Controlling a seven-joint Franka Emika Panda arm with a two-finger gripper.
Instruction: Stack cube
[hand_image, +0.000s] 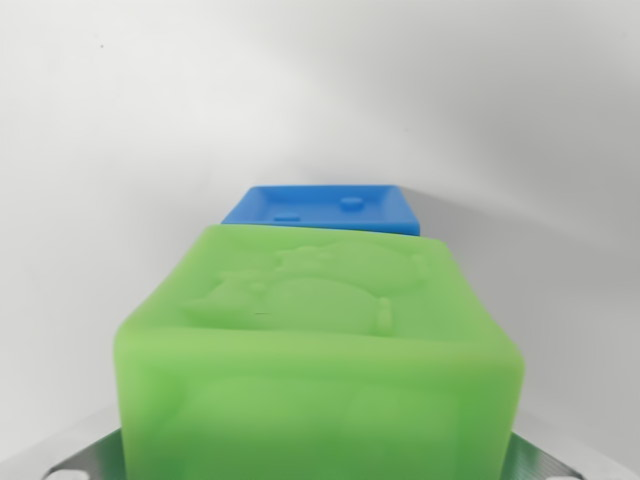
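We observed the green cube (318, 350) filling the lower half of the wrist view, very close to the camera, with a raised animal figure on its upper face. Metal parts of the gripper (320, 470) showed at the bottom edge on both sides of this cube. We judged that the gripper was closed on the green cube, since the cube sat between those parts, but the fingertips themselves were hidden behind it.

The blue cube (322, 208) lay beyond the green cube, toward the top of the view, on the white surface (120, 120). Only its upper face and a thin strip of its front edge were visible; the green cube covered the rest. The blue cube was centred almost on the same line as the green cube, offset slightly to the wrist view's right. Its edges ran nearly parallel to those of the green cube, so we saw no need for rotation.

We could not tell whether the two cubes touched or how high the green cube was above the surface. We judged that the coming move required forward travel until the green cube stood directly over the blue one, followed by a lowering
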